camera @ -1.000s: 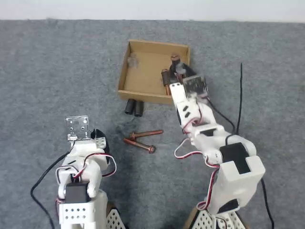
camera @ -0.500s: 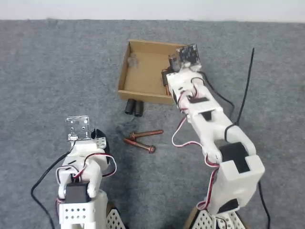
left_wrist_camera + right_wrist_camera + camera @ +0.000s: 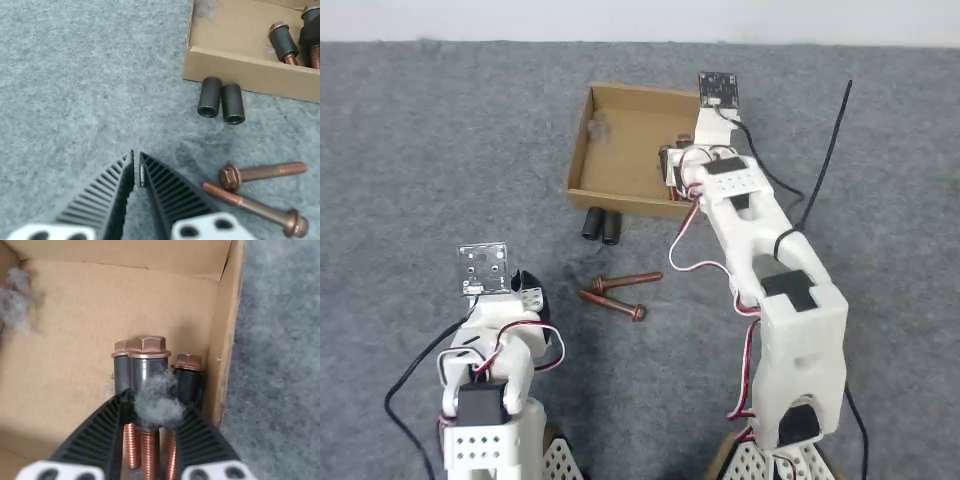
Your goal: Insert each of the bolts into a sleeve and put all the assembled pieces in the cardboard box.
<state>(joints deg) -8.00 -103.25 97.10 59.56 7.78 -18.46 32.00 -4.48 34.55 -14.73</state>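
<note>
In cardboard box [image 3: 620, 200], close to right wall: assembled piece [image 3: 146, 370] pinched by right gripper [image 3: 152, 407], long axis in line with fingers, bolt head pointed away. Two more pieces [image 3: 187, 377] laid parallel alongside. Bare box floor left on other side. Left gripper [image 3: 136, 162] pressed together above carpet [image 3: 75, 75]. Two sleeves [image 3: 210, 96] laid against box front; two bolts [image 3: 260, 173] nearby.
</note>
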